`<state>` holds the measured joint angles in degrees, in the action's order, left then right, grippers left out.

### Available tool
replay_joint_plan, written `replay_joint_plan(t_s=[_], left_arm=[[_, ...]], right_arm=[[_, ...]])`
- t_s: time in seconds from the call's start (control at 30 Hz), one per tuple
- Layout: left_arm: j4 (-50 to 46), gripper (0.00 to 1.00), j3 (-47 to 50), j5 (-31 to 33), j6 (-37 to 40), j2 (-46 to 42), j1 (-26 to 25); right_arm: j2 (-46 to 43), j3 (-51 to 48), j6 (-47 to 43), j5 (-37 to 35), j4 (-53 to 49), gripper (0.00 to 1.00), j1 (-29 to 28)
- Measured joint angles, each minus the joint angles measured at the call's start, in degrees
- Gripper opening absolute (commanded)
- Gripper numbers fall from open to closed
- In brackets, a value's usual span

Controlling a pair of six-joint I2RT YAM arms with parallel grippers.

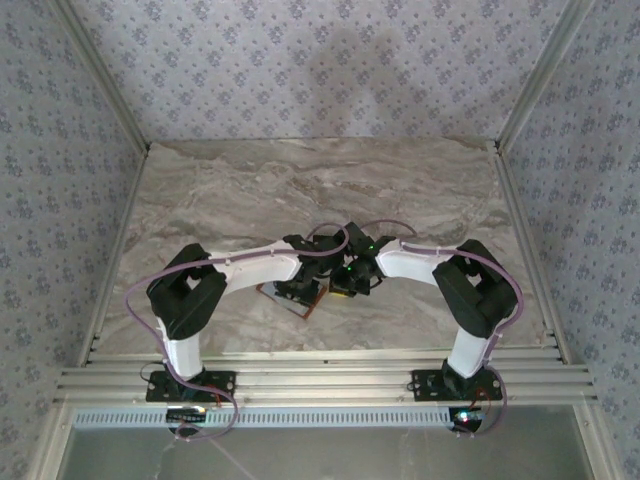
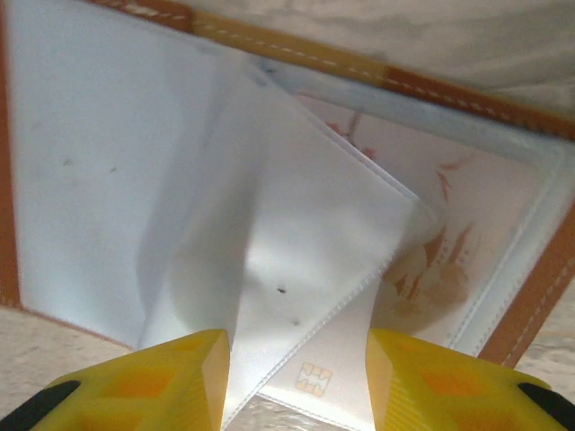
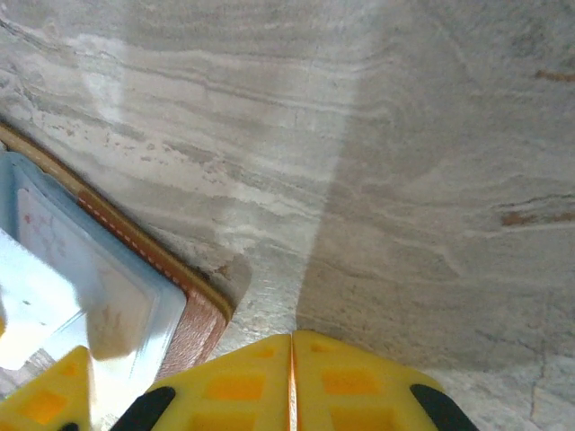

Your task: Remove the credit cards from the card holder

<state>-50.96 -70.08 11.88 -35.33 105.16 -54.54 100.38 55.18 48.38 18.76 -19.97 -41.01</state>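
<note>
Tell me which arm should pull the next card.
Probably left: left end effector is open astride the chip card inside its pocket in the card holder; right end effector is shut over the table.

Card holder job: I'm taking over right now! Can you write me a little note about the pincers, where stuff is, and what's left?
Left pincer: open, gripping nothing, poised at the edge of the open card holder.
Right pincer: shut, empty, low over the table beside the holder's corner.
Whitish-pink card: in its pocket, partly under a clear sleeve.
Done: holder lies open.
Left: pull the cards out.
</note>
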Motion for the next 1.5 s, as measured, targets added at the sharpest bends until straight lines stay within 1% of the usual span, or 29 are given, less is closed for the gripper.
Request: replay_joint_plan(t_s=[0.3,0.47,0.67,0.83,0.93,1.1,1.37,1.5], left_arm=[[-2.32,0.5,-1.33,5.01,0.9,0.0,0.2],[-3.02,0.51,-1.42,7.06,2.19,0.0,1.44],[-3.28,0.5,-1.88,9.38,4.44,0.0,3.91],[-3.13,0.5,-2.08,9.81,6.93,-0.11,7.41],[-2.75,0.49,-2.08,9.07,8.5,-0.52,10.19],[-1.64,0.43,-1.95,6.91,10.93,-2.27,15.45],[0.9,0.38,-1.36,-0.04,13.92,-4.31,25.66],[1.7,0.37,-1.33,-3.23,14.34,-4.26,29.27]], right_arm=[[0.0,0.0,-0.37,-0.02,-0.02,0.1,0.0],[0.0,0.0,-0.37,-0.07,-0.09,0.1,0.0],[-0.11,0.0,-0.35,-0.11,-0.22,0.1,0.0],[-0.66,0.0,-0.37,-0.55,-1.46,0.1,0.0],[-0.74,0.0,-0.37,-0.87,-1.77,0.1,0.0],[-0.76,0.0,-0.37,-1.14,-2.21,0.1,0.0],[-0.76,0.0,-0.37,-1.4,-2.38,0.1,0.0],[-0.76,0.0,-0.37,-1.4,-2.4,0.1,0.0]])
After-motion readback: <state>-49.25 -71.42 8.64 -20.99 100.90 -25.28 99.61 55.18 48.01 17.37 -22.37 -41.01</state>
